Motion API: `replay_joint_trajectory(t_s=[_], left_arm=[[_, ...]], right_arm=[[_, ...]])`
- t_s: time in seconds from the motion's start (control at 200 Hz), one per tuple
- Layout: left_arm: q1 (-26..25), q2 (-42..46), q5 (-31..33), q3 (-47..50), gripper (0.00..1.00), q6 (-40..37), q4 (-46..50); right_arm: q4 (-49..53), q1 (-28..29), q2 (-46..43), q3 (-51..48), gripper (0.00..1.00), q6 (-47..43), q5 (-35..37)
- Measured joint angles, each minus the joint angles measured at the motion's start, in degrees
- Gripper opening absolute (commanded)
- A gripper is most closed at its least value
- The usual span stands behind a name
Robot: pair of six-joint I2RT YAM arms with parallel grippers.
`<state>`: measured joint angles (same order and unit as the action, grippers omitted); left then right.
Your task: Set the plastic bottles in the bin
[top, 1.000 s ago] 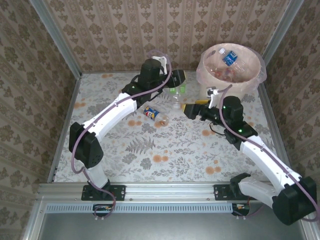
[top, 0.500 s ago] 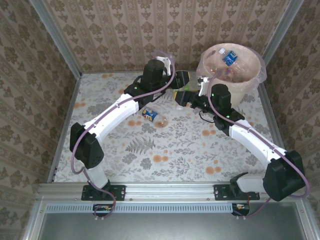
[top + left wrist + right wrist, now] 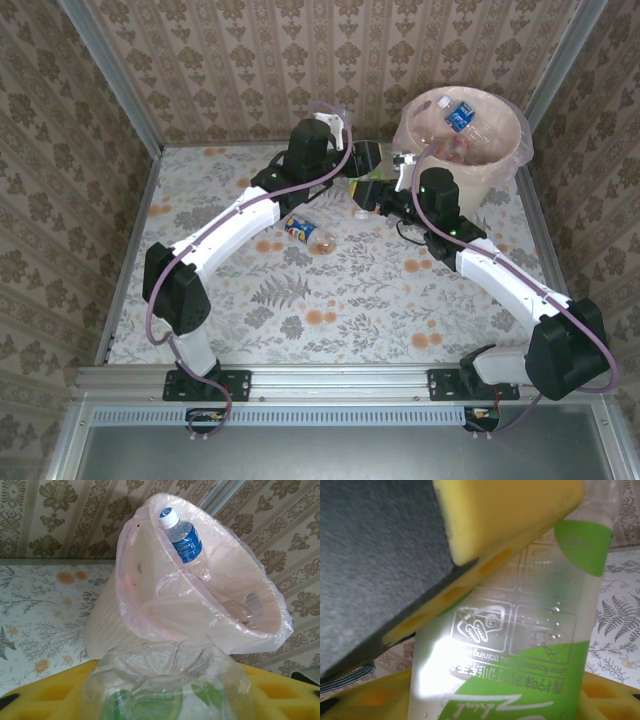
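Top external shows you the left gripper (image 3: 366, 160) and right gripper (image 3: 370, 196) meeting just beside the bin (image 3: 518, 130). Left wrist: your yellow fingers (image 3: 45, 690) clamp a clear, green-labelled bottle (image 3: 165, 680), base toward the camera, near the bag-lined bin. Right wrist: that bottle stands between the right gripper's fingers; whether they grip it, you cannot tell.

We count one bin (image 3: 497, 176), two arms, two claws: left claw (image 3: 366, 160), right claw (image 3: 370, 197). Bottles: one green-labelled bottle (image 3: 362, 180), one bottle on the bench (image 3: 305, 231), and in the bin a blue-labelled bottle (image 3: 185, 540) and a clear bottle (image 3: 240, 612); any others there we cannot separate.
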<state>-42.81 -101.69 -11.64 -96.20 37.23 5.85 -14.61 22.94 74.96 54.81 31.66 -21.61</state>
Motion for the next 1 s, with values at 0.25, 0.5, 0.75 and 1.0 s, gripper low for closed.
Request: replay_joint_trajectory(t_s=[0.25,0.5,0.75,1.0], left_arm=[[0.9,0.3,-2.4,-0.2,1.00,1.8,0.1],[1.4,5.9,-3.1,4.3,1.00,1.6,-1.7],[3.5,17.9,6.5,15.5,1.00,1.2,-3.2],[10.6,25.0,14.5,26.5,1.00,6.8,-1.0]], right_arm=[[1.3,0.0,-0.4,0.0,0.49,-3.2,0.4],[4.2,-0.1,-1.4,0.0,0.48,-4.9,0.8],[7.9,-3.1,-1.5,0.8,0.47,-5.8,0.5],[14.1,-8.0,-1.7,7.4,0.47,-7.3,-0.1]])
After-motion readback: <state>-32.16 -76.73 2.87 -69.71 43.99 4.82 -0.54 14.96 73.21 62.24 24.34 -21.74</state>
